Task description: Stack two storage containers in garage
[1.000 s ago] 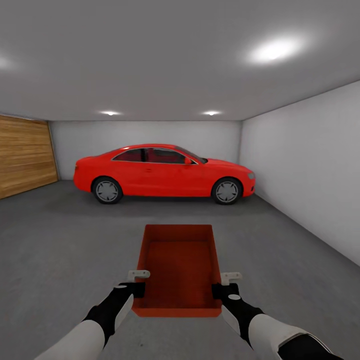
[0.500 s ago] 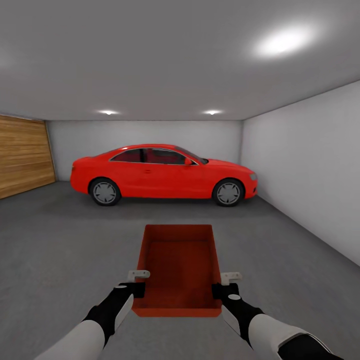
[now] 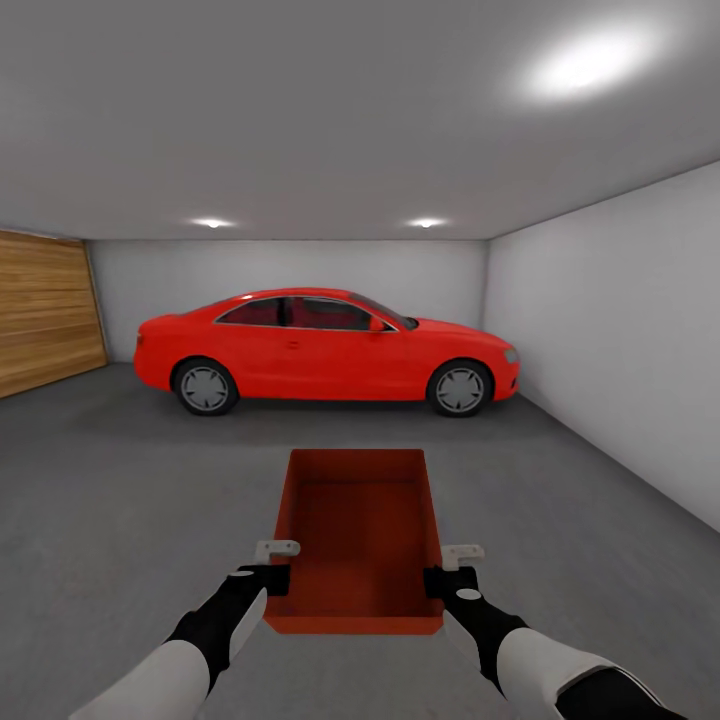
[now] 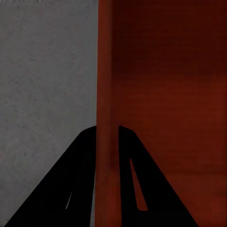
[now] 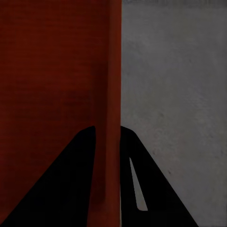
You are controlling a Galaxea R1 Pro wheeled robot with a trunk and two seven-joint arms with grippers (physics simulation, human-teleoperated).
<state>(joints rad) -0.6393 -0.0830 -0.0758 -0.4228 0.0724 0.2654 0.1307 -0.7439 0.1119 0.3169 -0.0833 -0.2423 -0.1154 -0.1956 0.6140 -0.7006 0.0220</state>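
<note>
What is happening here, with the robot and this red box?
The robot carries one open storage container in front of itself, in the garage. The left gripper clamps one side wall and the right gripper the other, each with one finger inside and one outside. The container is empty and held above the grey floor. A red car is parked ahead.

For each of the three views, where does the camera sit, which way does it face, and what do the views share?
Head view: on the head, facing forward over the storage container toward the red car; both forearms show.
Left wrist view: near the left pincer, looking along its fingers astride a container wall.
Right wrist view: likewise, right pincer astride the opposite wall.
Shared: container, concrete floor.
</note>
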